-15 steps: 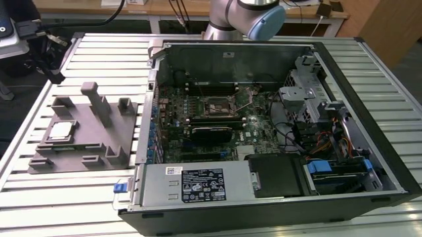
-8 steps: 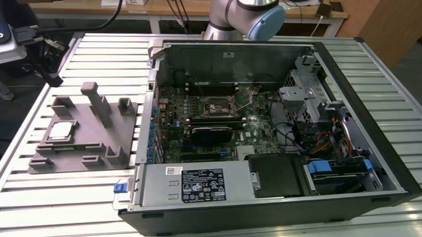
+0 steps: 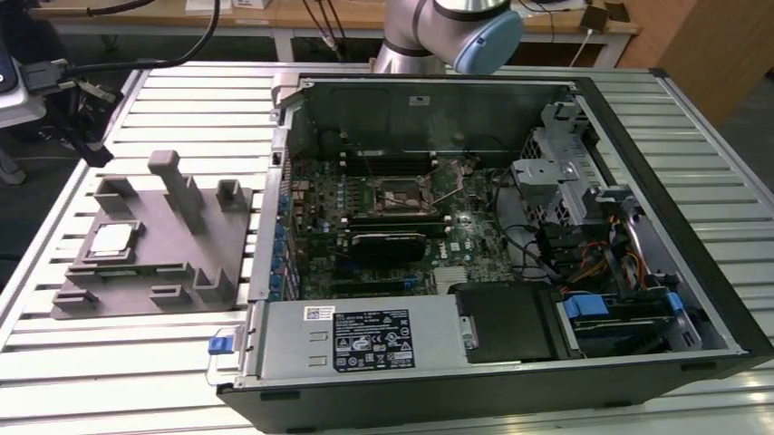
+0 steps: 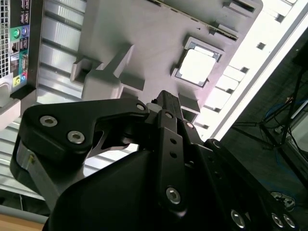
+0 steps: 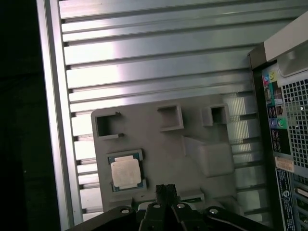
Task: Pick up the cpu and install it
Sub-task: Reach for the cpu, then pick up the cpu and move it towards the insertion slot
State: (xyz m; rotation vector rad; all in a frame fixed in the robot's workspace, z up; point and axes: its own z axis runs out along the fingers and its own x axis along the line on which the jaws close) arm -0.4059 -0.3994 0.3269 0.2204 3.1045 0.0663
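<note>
My fingers (image 5: 166, 189) are pressed together on nothing, hovering above the grey fixture (image 3: 169, 281) on the desk (image 3: 194, 100). The cpu (image 5: 126, 172) lies flat in a square pocket of that fixture, apart from me, beside the open computer case (image 3: 508, 227). I judge it light, stiff and thin, its metal top slick and its underside delicate, so I'd grip its pale opposite edges.
</note>
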